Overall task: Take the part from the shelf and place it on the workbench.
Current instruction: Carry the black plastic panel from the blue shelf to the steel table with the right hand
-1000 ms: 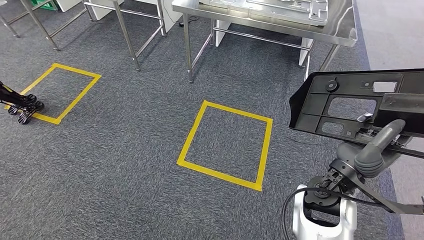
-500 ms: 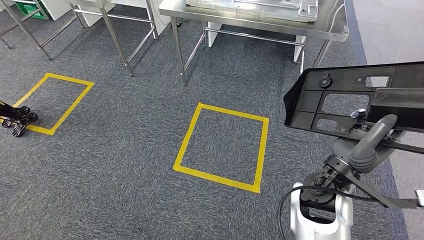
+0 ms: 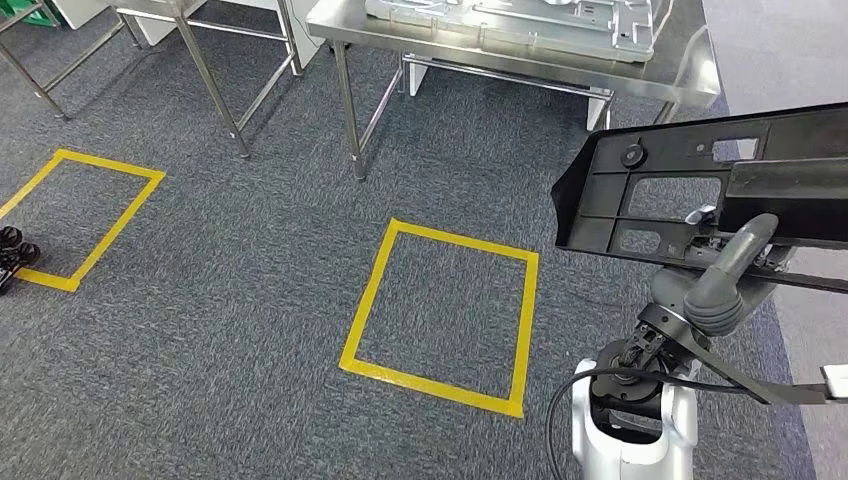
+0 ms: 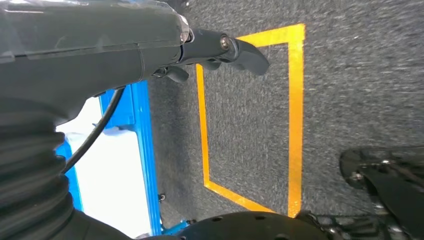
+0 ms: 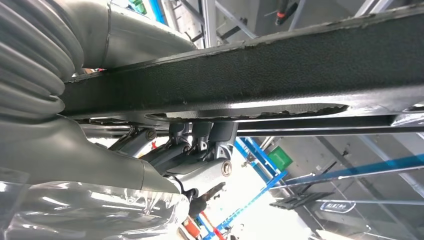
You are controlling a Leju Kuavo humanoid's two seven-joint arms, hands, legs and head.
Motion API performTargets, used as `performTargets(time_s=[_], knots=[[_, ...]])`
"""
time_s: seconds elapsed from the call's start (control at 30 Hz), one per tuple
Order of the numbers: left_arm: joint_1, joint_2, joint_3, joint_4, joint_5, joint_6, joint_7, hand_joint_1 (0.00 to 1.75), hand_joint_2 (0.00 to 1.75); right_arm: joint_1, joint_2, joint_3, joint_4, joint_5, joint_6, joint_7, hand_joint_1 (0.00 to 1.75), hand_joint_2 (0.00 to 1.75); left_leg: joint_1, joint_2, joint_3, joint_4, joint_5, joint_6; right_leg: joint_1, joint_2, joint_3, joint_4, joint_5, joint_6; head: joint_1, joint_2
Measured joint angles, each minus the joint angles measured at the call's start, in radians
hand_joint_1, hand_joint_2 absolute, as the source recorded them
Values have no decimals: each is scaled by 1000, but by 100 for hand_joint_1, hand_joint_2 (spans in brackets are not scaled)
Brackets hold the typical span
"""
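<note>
Your black plastic panel is riding tilted and high over the carpet, probably so it clears the steel workbench ahead. Right hand is clamped on its near edge from below. Left hand hangs with fingers loose, holding nothing.

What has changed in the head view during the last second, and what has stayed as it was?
The whole scene has shifted, so the camera moved, not the things: the steel workbench and the yellow tape square sit differently in the frame, and the left hand has slid toward the picture's left edge. Nothing was taken or let go. The right hand still holds the black part, tilted as before.
</note>
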State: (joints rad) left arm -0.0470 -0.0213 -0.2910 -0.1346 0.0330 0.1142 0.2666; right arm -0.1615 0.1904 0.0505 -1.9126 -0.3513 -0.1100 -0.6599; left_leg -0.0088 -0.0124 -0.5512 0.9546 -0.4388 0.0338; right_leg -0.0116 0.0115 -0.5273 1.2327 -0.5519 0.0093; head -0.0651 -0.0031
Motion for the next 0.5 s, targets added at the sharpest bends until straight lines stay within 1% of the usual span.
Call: performTargets(time_s=[0.03, 0.07, 0.1, 0.13, 0.17, 0.2, 0.23, 0.27, 0.3, 0.33, 0.37, 0.4, 0.43, 0.47, 0.5], knots=[[4, 0, 0, 1, 1, 1, 0, 0, 175, 2, 0, 0, 1, 3, -1, 2, 175, 175, 0, -1, 32, -17, -10, 0, 0, 0, -42, 30, -40, 2, 0, 0], [7, -1, 0, 1, 2, 2, 0, 0, 175, 4, 0, 0, 2, 4, -1, 4, 175, 175, 0, -2, 65, -33, -22, 0, 0, 0, -79, 37, -89, 4, 0, 0], [9, -1, 0, 1, 3, 2, 0, 0, 175, 5, 0, 0, 2, 6, -1, 6, 175, 175, 0, -5, 98, -46, -35, -1, 0, -1, -109, 25, -129, 4, 0, 0], [10, -1, 0, 1, 3, 3, 0, 0, 175, 6, 0, 0, 3, 7, -1, 7, 175, 175, 0, -8, 131, -57, -50, -2, 0, -1, -133, -6, -145, 3, 0, 0], [10, -1, 0, 1, 3, 3, -1, 0, 175, 6, 0, 0, 3, 7, 0, 8, 175, 175, 0, -10, 162, -65, -68, -4, 0, -1, -152, -53, -118, 0, 0, 0], [12, -1, 0, 2, 3, 3, -3, 0, 175, 8, 0, 0, 5, 8, 0, 8, 175, 175, -1, -11, 187, -71, -88, -6, 1, -3, -167, -116, -28, -4, 0, 0], [14, -2, 0, 2, 3, 2, -5, 0, 175, 12, 0, 0, 8, 8, 2, 8, 175, 175, -2, -13, 211, -67, -110, -10, 5, -6, -181, -175, 81, -9, 0, 0], [13, -3, 0, 3, 3, 2, -6, 0, 175, 15, 0, -1, 11, 8, 3, 8, 175, 175, -3, -14, 230, -66, -135, -15, 10, -8, -189, -212, 172, -14, 0, 0], [11, -3, 0, 3, 4, 2, -8, 0, 175, 17, 0, 0, 13, 7, 4, 8, 175, 175, -4, -15, 246, -64, -153, -21, 14, -9, -194, -230, 232, -21, 0, 0], [5, -4, 0, 3, 4, 2, -9, 0, 175, 15, 0, 1, 12, 8, 6, 7, 175, 175, -4, -15, 254, -49, -159, -28, 18, -7, -193, -227, 235, -27, 1, 0], [-3, -4, 0, 2, 4, 1, -10, 0, 175, 10, 1, 2, 10, 8, 6, 6, 175, 175, -4, -14, 245, -21, -151, -34, 18, -4, -185, -219, 218, -33, 1, 0], [-10, -4, 0, 1, 4, 0, -11, 0, 175, 5, 1, 4, 7, 9, 7, 5, 175, 175, -2, -12, 219, 39, -129, -39, 16, -3, -173, -219, 204, -40, 1, 0], [-16, -5, 0, 1, 4, -1, -12, 0, 175, 2, 2, 5, 6, 9, 7, 4, 175, 175, -2, -11, 175, 117, -109, -44, 15, -2, -158, -223, 190, -46, 1, 0], [-20, -5, 1, 1, 6, -1, -13, 0, 175, 0, 3, 6, 5, 9, 7, 4, 175, 175, -1, -9, 125, 195, -106, -50, 14, -1, -142, -226, 177, -50, 1, 0], [-23, -5, 2, 1, 8, -2, -14, 0, 175, 0, 3, 7, 5, 9, 7, 4, 175, 175, 0, -8, 76, 260, -126, -53, 14, 0, -124, -228, 162, -54, 1, 0]])
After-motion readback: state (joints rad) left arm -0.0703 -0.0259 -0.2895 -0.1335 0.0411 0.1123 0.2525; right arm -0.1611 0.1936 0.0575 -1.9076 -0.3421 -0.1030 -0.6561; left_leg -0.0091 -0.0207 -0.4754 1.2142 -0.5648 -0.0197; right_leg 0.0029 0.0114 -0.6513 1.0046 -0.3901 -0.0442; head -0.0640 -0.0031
